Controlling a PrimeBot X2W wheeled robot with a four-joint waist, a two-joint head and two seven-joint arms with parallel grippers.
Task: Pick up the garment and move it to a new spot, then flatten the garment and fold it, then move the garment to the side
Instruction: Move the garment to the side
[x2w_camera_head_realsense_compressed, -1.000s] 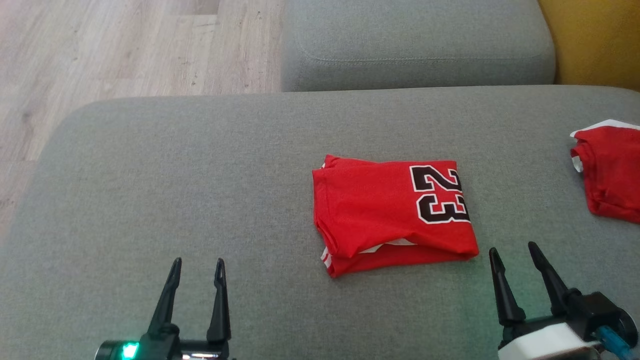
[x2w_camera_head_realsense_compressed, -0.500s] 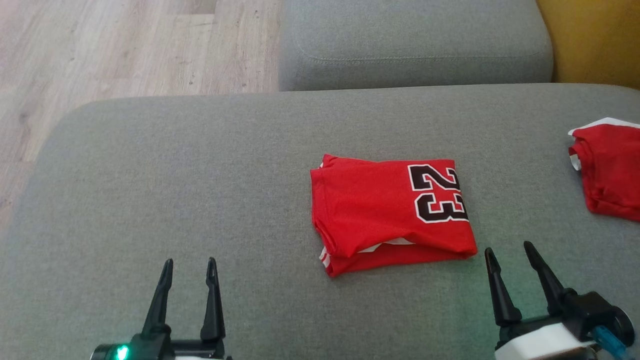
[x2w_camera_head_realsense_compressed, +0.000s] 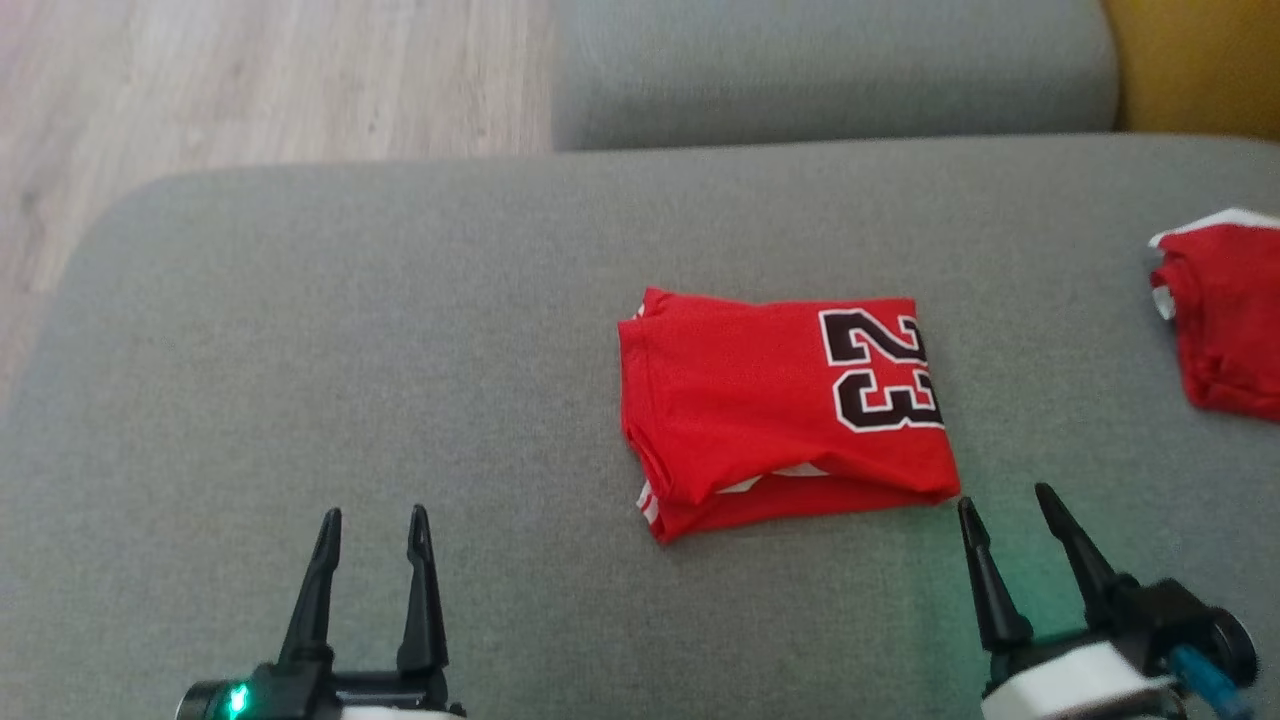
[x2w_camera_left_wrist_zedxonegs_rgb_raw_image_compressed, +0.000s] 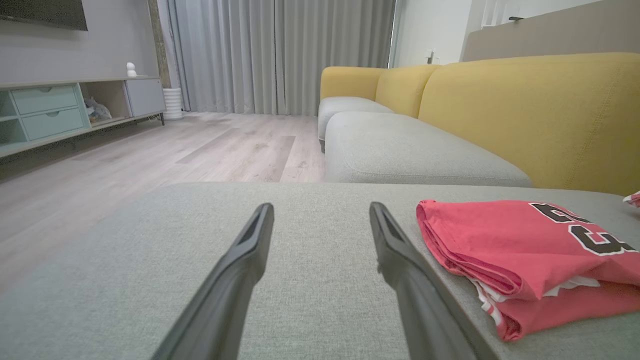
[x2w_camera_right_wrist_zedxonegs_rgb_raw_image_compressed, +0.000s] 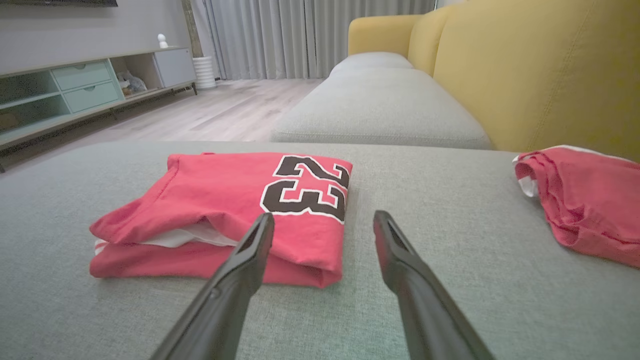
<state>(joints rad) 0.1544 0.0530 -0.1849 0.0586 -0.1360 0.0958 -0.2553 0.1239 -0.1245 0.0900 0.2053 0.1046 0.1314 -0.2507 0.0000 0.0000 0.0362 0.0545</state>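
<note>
On woven grey cushion (x2w_camera_head_realsense_compressed: 400, 350), folded rectangular jersey (x2w_camera_head_realsense_compressed: 760, 400), left gripper (x2w_camera_head_realsense_compressed: 374, 510), right gripper (x2w_camera_head_realsense_compressed: 1004, 496) both spread.

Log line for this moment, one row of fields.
garment: red jersey folded on grey cushion | left hand: open, empty | right hand: open, empty, near jersey
</note>
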